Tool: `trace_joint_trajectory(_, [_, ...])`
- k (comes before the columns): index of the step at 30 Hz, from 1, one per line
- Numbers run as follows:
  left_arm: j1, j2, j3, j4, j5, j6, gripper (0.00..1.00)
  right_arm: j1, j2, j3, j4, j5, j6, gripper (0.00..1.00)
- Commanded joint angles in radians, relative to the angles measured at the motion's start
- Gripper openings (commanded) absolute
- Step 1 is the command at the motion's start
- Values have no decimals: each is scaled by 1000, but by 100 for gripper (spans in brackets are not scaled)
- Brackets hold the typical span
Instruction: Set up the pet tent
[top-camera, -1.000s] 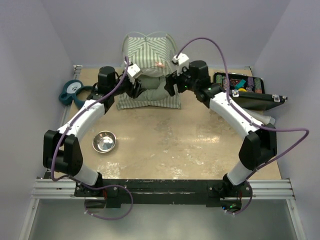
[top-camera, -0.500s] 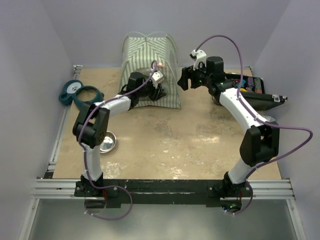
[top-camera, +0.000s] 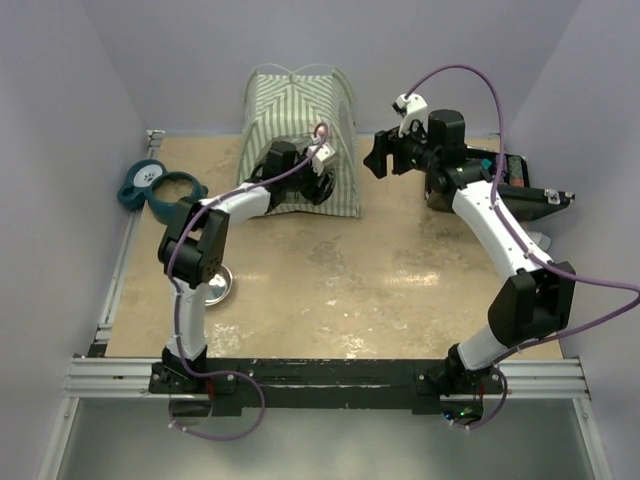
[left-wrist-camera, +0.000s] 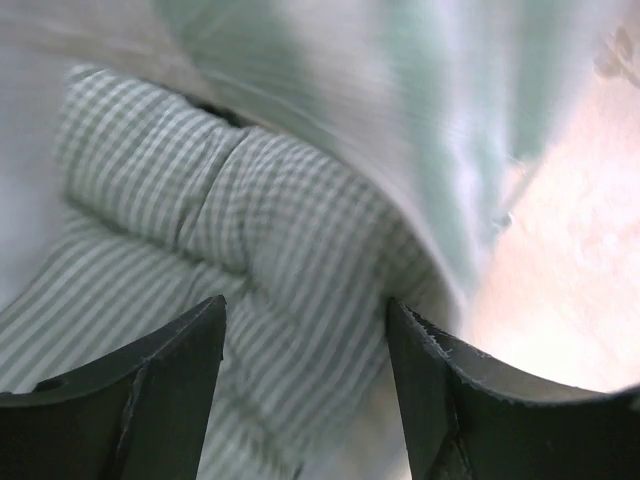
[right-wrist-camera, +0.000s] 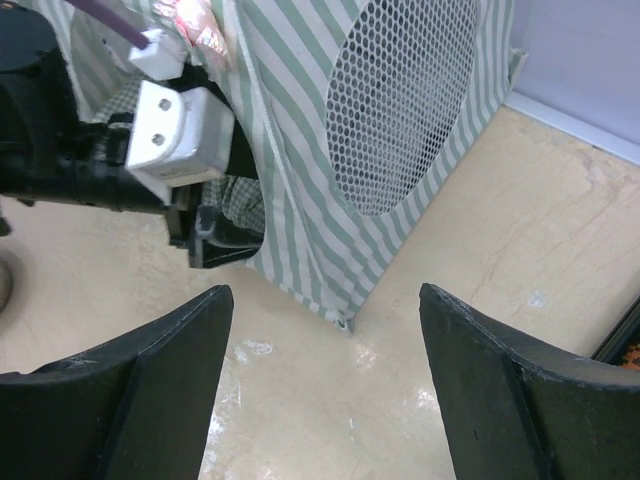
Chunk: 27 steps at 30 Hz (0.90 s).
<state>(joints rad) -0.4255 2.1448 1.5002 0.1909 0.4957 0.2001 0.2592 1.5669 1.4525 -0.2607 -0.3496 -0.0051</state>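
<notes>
The pet tent (top-camera: 298, 115) stands upright at the back of the table, pale green-and-white striped, with thin poles arching over its top. My left gripper (top-camera: 320, 187) reaches into its front opening. In the left wrist view the left gripper (left-wrist-camera: 305, 325) is open, and a checked green quilted cushion (left-wrist-camera: 230, 230) lies just beyond the fingers, nothing pinched. My right gripper (top-camera: 377, 165) hovers open just right of the tent. In the right wrist view the right gripper (right-wrist-camera: 325, 305) frames bare tabletop, with the tent's round mesh window (right-wrist-camera: 400, 90) and bottom corner (right-wrist-camera: 345, 322) ahead.
A teal pet-bowl stand (top-camera: 152, 186) sits at the far left. A metal bowl (top-camera: 214, 288) lies partly behind the left arm. A black case of coloured items (top-camera: 500, 180) is at the right, under the right arm. Walls close in on three sides.
The left arm swung in from the tent's left side and pushed its gripper into the front opening. The right gripper drew back from the tent's front to the right.
</notes>
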Motion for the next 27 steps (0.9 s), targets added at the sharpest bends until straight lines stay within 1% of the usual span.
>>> trace_joint_trajectory(1, [20,-287,-69,-132,-69,145,70,-3,-47,-21,24,-26,-30,79])
trace_joint_trajectory(5, [56,-463,-141,-324,-89,248,70,-3,-19,-50,40,-32,-21,79])
trace_joint_trajectory(7, [64,-514,-173,-421,-109,307,67,-3,1,-50,41,-54,-18,79])
trace_joint_trajectory(9, [64,-539,-195,-481,-166,369,63,-3,21,-43,46,-69,-12,79])
trace_joint_trajectory(10, [64,-534,-187,-531,-190,399,59,-3,30,-40,47,-77,-7,79])
trace_joint_trajectory(11, [64,-524,-167,-562,-227,419,56,-3,36,-37,48,-81,-3,79])
trace_joint_trajectory(14, [64,-455,-91,-656,-331,479,51,-3,50,-34,48,-88,-3,79])
trace_joint_trajectory(19, [64,-370,-54,-643,-448,574,51,-3,47,-43,46,-89,28,79])
trace_joint_trajectory(21, [65,-318,-28,-636,-491,602,48,-3,44,-46,44,-81,28,78])
trace_joint_trajectory(23, [70,-261,11,-611,-539,616,40,-3,36,-55,43,-72,30,78])
trace_joint_trajectory(27, [68,-152,136,-599,-542,618,25,-3,24,-66,41,-68,33,78])
